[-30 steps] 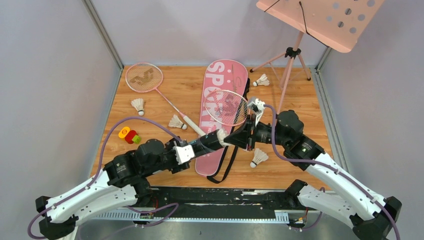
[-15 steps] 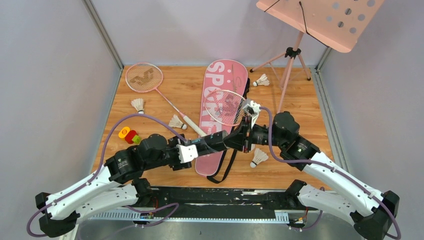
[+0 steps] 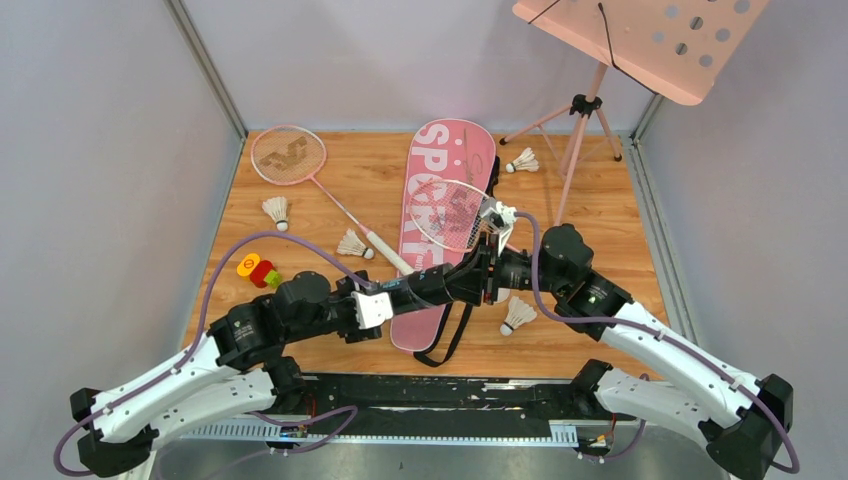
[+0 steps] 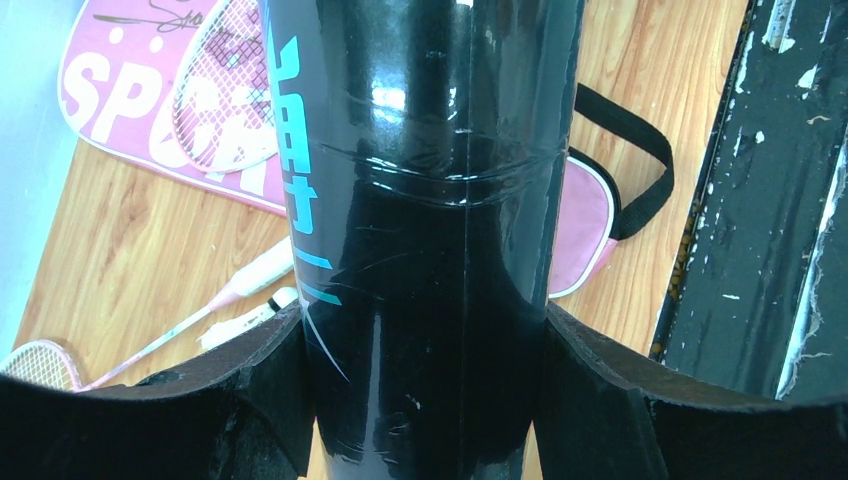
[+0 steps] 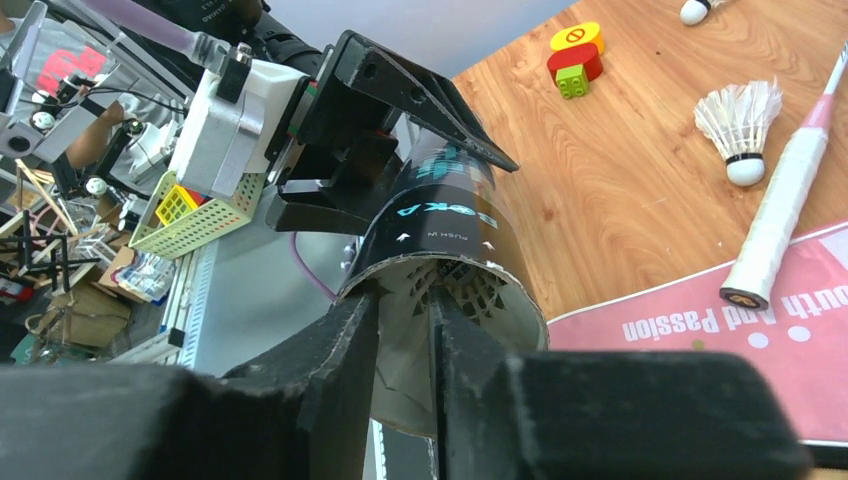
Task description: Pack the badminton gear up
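Observation:
My left gripper (image 3: 377, 303) is shut on the long black tube (image 3: 455, 278), held level above the pink SPORT bag (image 3: 450, 150). In the left wrist view the tube (image 4: 420, 200) fills the gap between my fingers (image 4: 250, 380). My right gripper (image 3: 488, 272) has its fingertips inside the tube's open mouth (image 5: 440, 215), letting go of a white shuttlecock (image 5: 405, 350) sitting in the tube. One pink racket (image 3: 288, 155) lies at the far left. The other racket's head (image 3: 452, 215) rests on the bag. Loose shuttlecocks lie on the table (image 3: 276, 211), (image 3: 352, 243), (image 3: 523, 160), (image 3: 517, 315).
The pink music stand (image 3: 640, 40) stands at the back right, with its tripod legs (image 3: 580, 130) on the table. A small orange, red and green toy (image 3: 258, 270) sits at the left. The bag's black strap (image 3: 455, 330) trails near the front edge.
My right gripper has moved left and pushed the shuttlecock into the tube's mouth. The left arm has held the tube nearly still.

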You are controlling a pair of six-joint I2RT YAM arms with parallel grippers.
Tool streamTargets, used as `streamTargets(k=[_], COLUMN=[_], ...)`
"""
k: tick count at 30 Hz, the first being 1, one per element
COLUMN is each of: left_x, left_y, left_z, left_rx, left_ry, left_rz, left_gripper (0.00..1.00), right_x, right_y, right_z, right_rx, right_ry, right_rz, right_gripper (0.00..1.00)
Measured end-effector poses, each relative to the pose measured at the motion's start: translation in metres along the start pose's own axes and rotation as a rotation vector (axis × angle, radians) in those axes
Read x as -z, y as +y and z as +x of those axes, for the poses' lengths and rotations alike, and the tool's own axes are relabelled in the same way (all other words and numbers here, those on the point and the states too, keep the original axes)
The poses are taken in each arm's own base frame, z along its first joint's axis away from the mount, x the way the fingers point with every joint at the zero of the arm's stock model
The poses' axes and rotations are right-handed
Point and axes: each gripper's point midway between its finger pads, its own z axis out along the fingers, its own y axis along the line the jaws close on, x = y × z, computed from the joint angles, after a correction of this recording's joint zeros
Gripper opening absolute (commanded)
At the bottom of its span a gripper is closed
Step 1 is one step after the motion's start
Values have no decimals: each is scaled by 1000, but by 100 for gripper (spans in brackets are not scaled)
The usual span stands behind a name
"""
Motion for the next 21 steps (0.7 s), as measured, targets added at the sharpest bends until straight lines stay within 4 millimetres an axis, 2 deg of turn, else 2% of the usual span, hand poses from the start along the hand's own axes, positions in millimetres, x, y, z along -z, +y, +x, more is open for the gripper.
streamTargets(k=[4, 7, 11, 15, 18, 21], left_x=[0, 1, 3, 8, 13, 15], left_y=[-1, -3, -4, -2, 1, 1], left_z=[1, 5, 10, 7, 4, 3], left_rx=[-1, 0, 1, 2, 3, 3], left_ry=[-11, -12, -15, -40, -63, -72], left_rz=[-2, -5, -13, -33, -49, -55], left_gripper=[46, 46, 46, 46, 47, 47], right_x=[0, 4, 17, 35, 50, 62], right_y=[-3, -8, -9, -7, -13, -27], right_z=[0, 3, 1, -7, -13, -9], right_rx=[-18, -38, -44, -26, -14, -24], right_ry=[-2, 0, -20, -78, -141, -166], right_rz=[22, 65, 124, 188, 271, 366], right_gripper=[41, 46, 47, 46, 46, 46])
